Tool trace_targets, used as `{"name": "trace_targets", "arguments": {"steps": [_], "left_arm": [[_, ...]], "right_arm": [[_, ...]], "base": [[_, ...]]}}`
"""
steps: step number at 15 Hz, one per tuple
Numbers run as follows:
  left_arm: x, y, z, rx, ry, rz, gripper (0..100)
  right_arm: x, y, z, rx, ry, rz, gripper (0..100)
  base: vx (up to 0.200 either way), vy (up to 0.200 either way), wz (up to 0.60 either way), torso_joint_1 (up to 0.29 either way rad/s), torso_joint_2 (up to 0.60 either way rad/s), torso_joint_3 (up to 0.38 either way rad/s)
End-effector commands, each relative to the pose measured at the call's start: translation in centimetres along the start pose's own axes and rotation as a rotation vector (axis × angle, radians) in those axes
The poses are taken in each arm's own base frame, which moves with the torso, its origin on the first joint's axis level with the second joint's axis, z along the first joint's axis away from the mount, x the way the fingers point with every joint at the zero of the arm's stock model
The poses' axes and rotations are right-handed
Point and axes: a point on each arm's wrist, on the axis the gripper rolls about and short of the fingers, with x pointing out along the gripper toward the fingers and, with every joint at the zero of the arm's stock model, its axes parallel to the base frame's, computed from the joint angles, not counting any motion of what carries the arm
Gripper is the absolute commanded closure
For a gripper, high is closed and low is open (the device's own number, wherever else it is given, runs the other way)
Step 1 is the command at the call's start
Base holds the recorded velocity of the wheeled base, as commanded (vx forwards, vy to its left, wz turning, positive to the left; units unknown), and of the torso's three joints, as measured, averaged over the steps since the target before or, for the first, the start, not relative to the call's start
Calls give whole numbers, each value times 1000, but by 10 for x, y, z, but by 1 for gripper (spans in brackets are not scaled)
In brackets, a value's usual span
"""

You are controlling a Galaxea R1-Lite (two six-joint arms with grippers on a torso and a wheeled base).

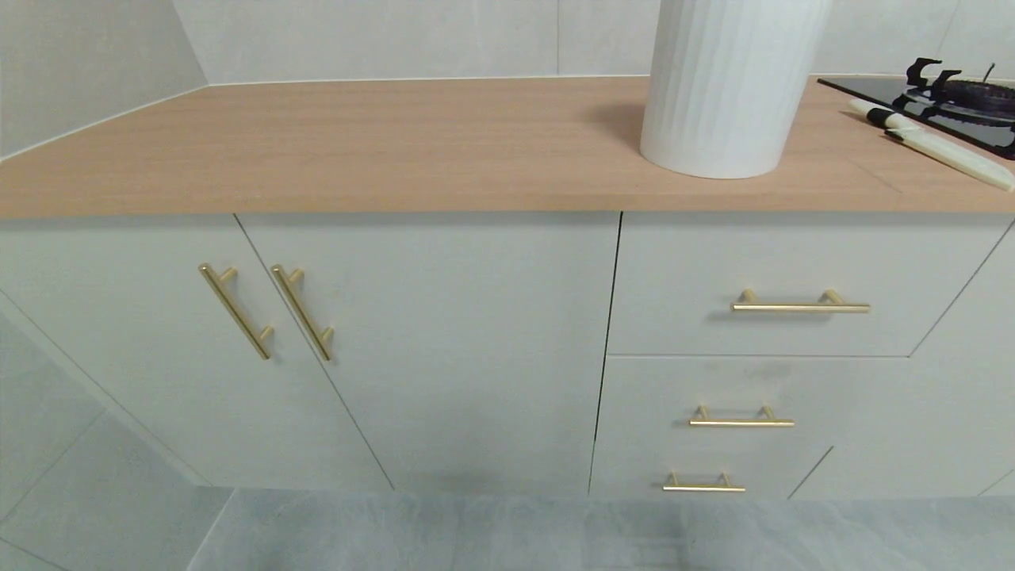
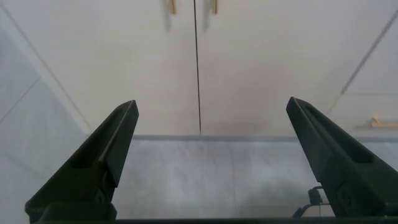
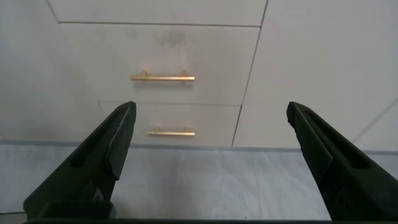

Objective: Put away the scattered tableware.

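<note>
Tools both spread wide, empty: left tool (image 2: 211,102) faces cupboard doors (image 2: 261,62), right tool (image 3: 211,106) drawers (image 3: 161,50); possibly a knife (image 1: 951,156) on table (image 1: 396,143).

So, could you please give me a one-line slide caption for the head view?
White ribbed container and a knife on the wooden countertop above closed gold-handled cabinets.

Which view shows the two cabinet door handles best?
The head view: both cabinet door handles appear whole, side by side. The left wrist view catches just their lower ends; the right wrist view faces the drawers.
</note>
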Motion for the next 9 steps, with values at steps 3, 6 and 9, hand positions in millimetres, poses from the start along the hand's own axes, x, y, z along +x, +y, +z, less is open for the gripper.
{"name": "trace_targets", "arguments": {"steps": [3,6,9], "left_arm": [[0,0,0,-5,2,1,0],[0,0,0,-5,2,1,0],[0,0,0,-5,2,1,0]], "right_arm": [[0,0,0,0,2,0,0],[0,0,0,0,2,0,0],[0,0,0,0,2,0,0]], "base": [[67,0,0,2,-1,1],[0,0,0,0,0,0],[0,0,-400,2,3,3]]}}
